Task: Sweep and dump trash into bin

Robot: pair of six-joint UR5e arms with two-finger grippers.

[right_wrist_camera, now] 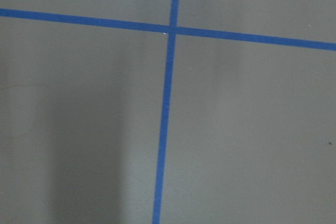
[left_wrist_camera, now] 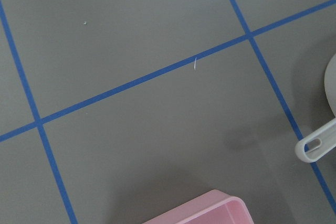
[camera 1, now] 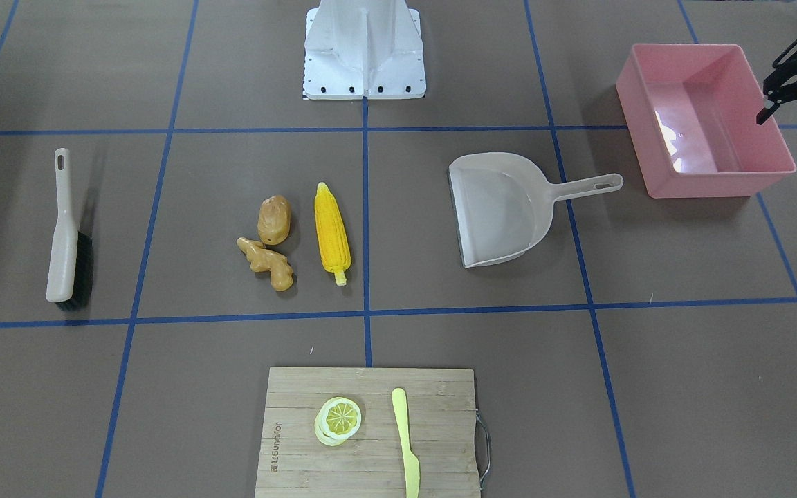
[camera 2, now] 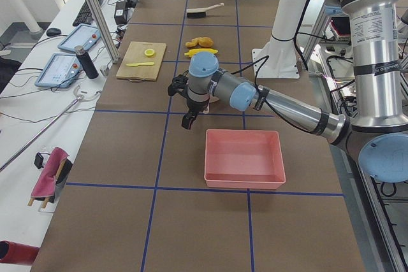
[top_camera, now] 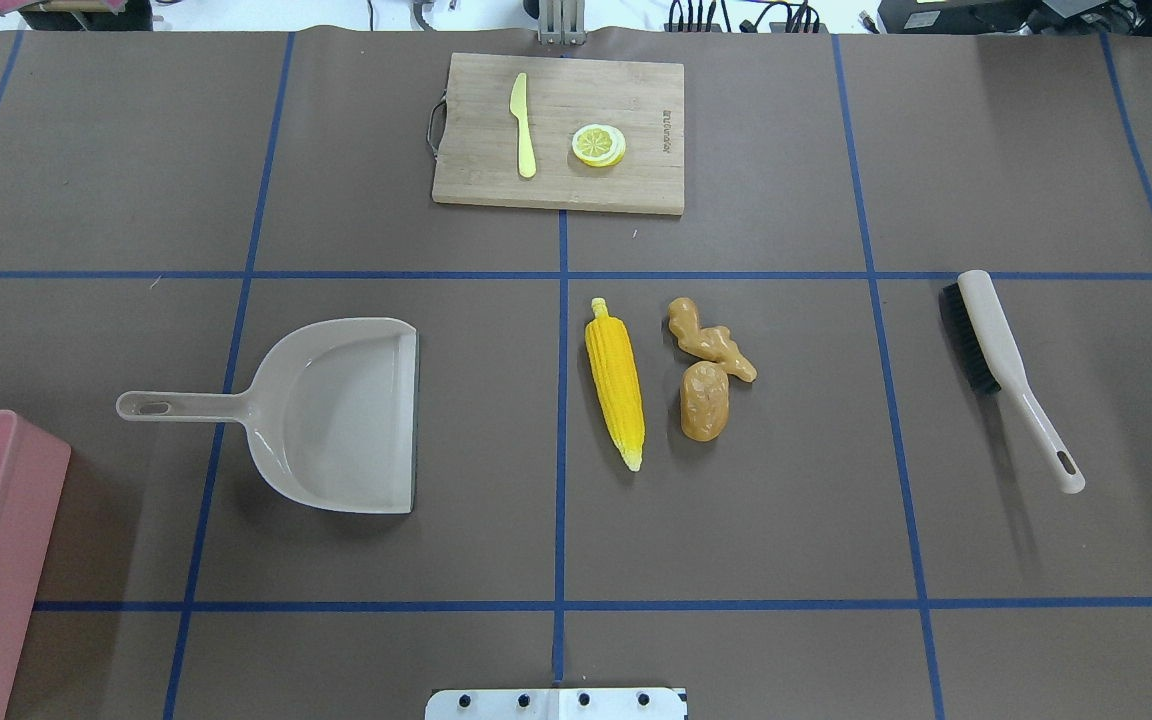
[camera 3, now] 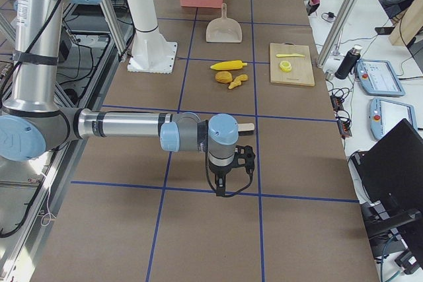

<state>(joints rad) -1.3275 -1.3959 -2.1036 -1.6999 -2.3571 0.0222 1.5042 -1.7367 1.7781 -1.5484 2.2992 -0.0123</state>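
Overhead exterior: knobbly ginger [top_camera: 711,342], ridged corn [top_camera: 616,385]

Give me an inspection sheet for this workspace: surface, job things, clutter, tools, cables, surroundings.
Surface: brown table, blue tape grid; no spills seen.
Job's things: corn, potato, ginger close together mid-table; dustpan and brush either side, untouched; bin empty.
Clutter: board with lemon slice and knife.
Grippers: left tool open, raised beside bin; right tool over bare table, cannot tell.
Cables: black cable loops off left wrist.
Surroundings: tablets on side bench.
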